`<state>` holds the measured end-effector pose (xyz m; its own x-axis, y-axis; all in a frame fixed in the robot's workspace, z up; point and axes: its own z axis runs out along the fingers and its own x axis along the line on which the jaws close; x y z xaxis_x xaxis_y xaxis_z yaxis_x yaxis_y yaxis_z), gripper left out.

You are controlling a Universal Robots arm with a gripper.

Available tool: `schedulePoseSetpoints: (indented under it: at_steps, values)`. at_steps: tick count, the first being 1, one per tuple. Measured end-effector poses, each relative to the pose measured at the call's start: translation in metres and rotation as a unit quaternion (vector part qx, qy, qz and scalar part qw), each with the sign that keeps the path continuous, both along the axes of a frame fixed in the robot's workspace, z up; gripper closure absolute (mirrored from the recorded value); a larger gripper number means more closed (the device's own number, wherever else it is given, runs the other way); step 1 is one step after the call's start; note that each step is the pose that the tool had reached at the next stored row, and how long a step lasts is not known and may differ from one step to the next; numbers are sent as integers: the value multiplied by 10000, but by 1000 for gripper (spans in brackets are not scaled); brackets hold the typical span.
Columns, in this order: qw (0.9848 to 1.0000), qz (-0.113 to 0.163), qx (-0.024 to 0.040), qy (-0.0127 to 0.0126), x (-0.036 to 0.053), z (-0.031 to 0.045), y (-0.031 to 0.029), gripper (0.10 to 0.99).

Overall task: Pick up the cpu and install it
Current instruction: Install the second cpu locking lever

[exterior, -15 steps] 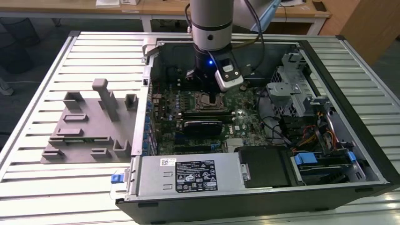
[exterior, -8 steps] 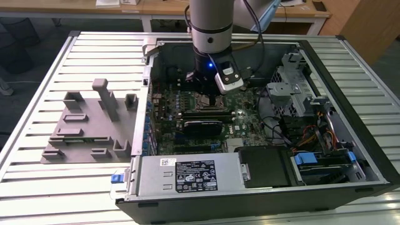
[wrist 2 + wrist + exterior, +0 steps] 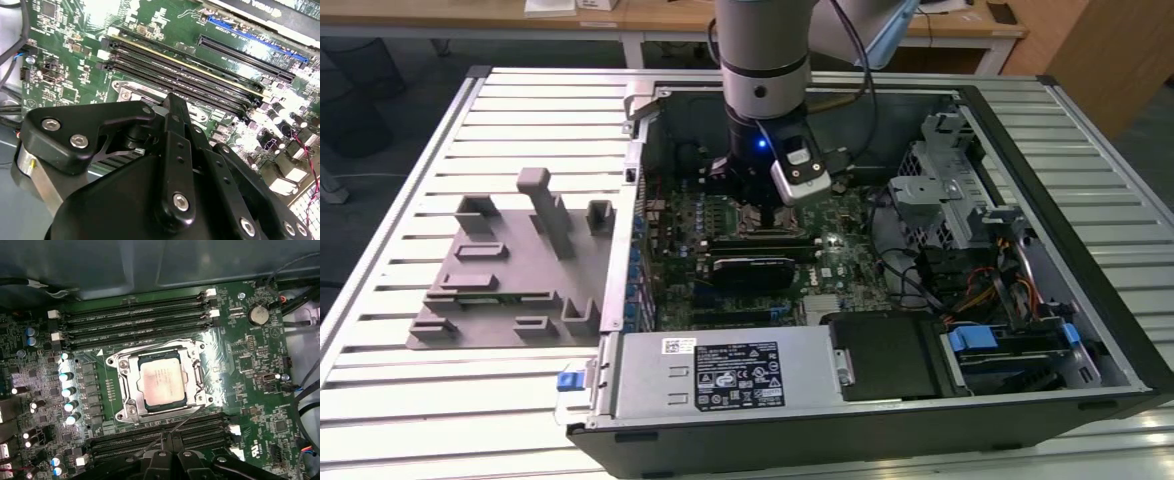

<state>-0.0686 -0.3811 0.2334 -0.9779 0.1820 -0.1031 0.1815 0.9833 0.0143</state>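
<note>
The cpu (image 3: 161,385), a small square chip with a shiny silver-grey top, lies flat inside the metal-framed socket (image 3: 124,390) on the green motherboard (image 3: 250,370). In the first wrist view my gripper (image 3: 170,436) hovers just off one side of the socket, its black fingers pressed together and holding nothing. The second wrist view looks past the gripper (image 3: 172,98) toward the memory slots (image 3: 200,75). In the exterior view the arm reaches down into the open computer case (image 3: 1014,150), and the gripper (image 3: 754,205) is low over the board.
A grey plastic fixture block (image 3: 507,270) stands on the slatted table at the exterior view's left. Inside the case are a black expansion card (image 3: 754,265), a silver power supply (image 3: 720,375), a drive cage (image 3: 947,190) and loose cables (image 3: 974,290).
</note>
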Motion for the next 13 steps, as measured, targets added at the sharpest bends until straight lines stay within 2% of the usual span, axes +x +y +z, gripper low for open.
schedulePoseSetpoints:
  at_steps: [11, 13]
  values:
    - [10000, 0, 5, 0, -15, -22, 0, 980]
    - [10000, 0, 23, 0, -23, -32, 0, 980]
